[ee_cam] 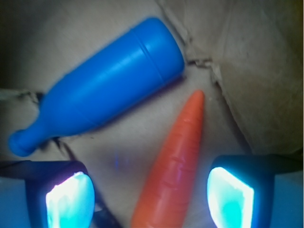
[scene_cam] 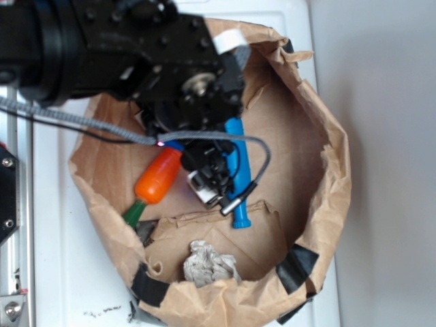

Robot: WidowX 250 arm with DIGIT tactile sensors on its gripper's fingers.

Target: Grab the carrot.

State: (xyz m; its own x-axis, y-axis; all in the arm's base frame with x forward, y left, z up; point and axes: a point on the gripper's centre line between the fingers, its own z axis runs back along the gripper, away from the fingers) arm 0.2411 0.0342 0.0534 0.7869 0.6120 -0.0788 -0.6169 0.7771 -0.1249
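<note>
Where carrot lies, bottle neighbors.

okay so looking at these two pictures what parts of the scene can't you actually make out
- Carrot: in the exterior view the arm hides its pointed end; in the wrist view the bottom edge cuts off its thick end.
- Pincer: open, carrot between the pads; contact cannot be told. Exterior view: lost in dark hardware.
- Blue bottle: partly behind the arm and cable.
- Pale crumpled lump in the paper bag: too blurred to identify.

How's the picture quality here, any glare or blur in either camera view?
Wrist view: the gripper pads glow washed-out cyan, the carrot and blue bottle slightly soft. Exterior view: soft overall, the white surface bright, the arm dark.
</note>
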